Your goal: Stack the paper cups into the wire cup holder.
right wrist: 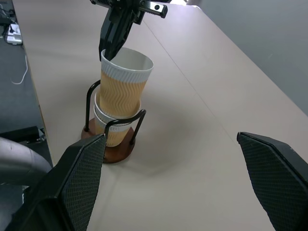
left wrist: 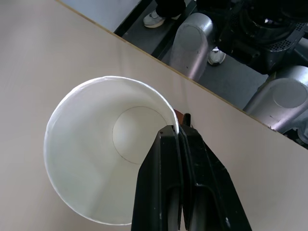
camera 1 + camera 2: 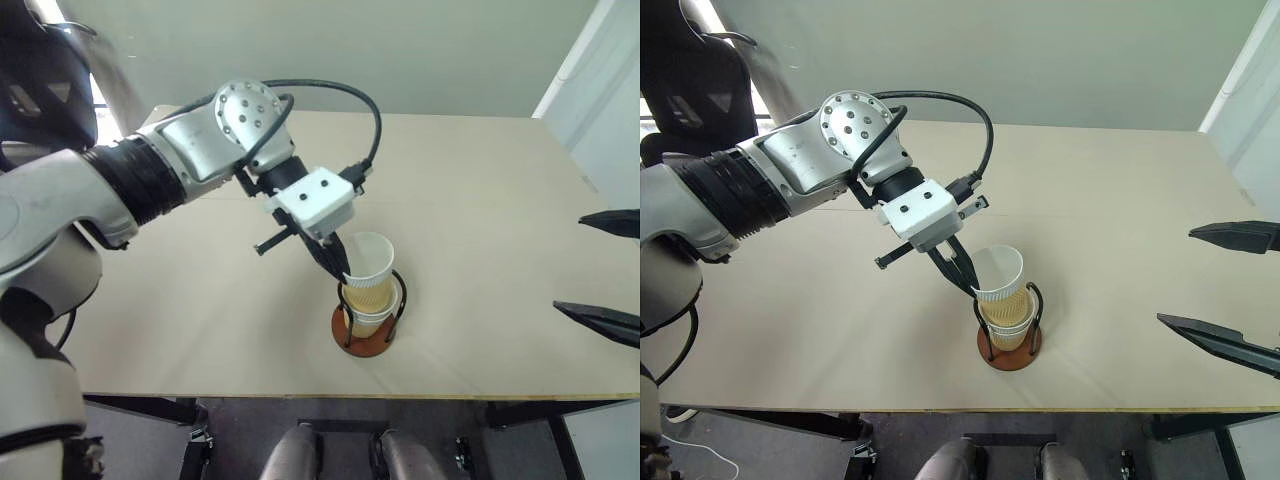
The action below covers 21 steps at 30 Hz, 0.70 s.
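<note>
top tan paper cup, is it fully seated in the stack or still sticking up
Sticking up: the top tan paper cup rises well above the white rim of the cup below.

No readable text, label or number anywhere.

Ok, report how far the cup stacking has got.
Done: at least one paper cup sits nested in the wire cup holder. In hand: the left gripper is shut on the rim of the top cup, which sits partly in the stack. Left: seat and release it. The right gripper waits open.
</note>
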{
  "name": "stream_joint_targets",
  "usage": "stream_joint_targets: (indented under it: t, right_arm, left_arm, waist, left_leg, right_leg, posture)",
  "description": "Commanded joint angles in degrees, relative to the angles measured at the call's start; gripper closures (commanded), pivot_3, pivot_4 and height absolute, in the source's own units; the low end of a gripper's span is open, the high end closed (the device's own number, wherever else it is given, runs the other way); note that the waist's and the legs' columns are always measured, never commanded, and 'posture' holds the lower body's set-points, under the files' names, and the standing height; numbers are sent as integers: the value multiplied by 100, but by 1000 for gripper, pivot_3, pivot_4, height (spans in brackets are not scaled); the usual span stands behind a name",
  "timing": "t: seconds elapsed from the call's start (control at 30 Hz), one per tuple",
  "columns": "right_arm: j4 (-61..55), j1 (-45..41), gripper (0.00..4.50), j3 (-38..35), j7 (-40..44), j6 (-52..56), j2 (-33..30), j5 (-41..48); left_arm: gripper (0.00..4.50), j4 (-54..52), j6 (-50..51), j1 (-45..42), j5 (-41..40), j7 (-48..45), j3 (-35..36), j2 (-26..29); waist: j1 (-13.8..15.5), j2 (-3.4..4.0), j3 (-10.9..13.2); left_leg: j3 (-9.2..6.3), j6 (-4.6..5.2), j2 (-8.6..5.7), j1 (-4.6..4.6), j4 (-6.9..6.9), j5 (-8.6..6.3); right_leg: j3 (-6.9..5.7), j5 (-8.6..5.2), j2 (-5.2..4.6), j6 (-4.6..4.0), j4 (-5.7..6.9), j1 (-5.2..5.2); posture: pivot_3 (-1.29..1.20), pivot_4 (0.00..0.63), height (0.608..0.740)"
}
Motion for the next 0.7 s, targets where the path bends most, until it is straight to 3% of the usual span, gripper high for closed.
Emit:
stream_joint_targets:
  t: [0.03,0.13,0.2,0.3,0.4,0.6,0.7]
  right_arm:
    - [-51,9,0,-106,-83,-72,-54,-7]
    - [-61,29,0,-102,-102,-87,-38,-19]
    - [-69,42,0,-104,-116,-89,-31,-15]
    - [-59,46,0,-64,-136,-114,-35,-22]
    - [-34,43,0,30,-164,-175,-44,-42]
    - [272,-126,0,756,-200,-652,-33,-245]
    - [653,-274,0,1381,-191,-1078,-75,-609]
  left_arm:
    - [4476,123,-52,-26,90,-181,263,-134]
    - [4476,110,21,-26,102,-181,238,-151]
    - [4087,199,55,-5,126,-181,298,-213]
    - [3247,339,4,31,204,-181,372,-292]
    - [2104,420,42,85,250,-181,540,-346]
    - [79,1168,612,386,430,-181,2077,-795]
    - [11,1528,1026,625,819,-181,2970,-819]
  waist:
    - [8,0,0]
    - [-9,1,0]
    - [-21,1,0]
    - [-8,2,0]
    - [-13,2,0]
    - [-2,2,1]
    - [-16,9,-1]
  left_leg:
    - [-5,0,0,-2,2,0]
    - [3,1,-1,0,1,-3]
    - [4,1,1,1,-1,-4]
    - [0,0,1,0,0,-4]
    - [1,0,0,0,0,-4]
    - [0,2,-1,-4,9,-3]
    - [5,6,-1,-4,17,-5]
  right_leg:
    - [2,1,-2,3,-1,0]
    - [2,2,-1,4,-2,-1]
    - [2,1,-2,3,-1,-1]
    - [2,1,-1,3,0,-1]
    - [2,1,0,3,-1,-1]
    - [0,3,0,9,-1,-1]
    - [2,6,-1,15,-2,0]
  posture:
    - [0,150,740]
    - [0,150,740]
    - [0,150,740]
    - [0,150,740]
    - [0,150,740]
    - [0,150,740]
    - [0,150,740]
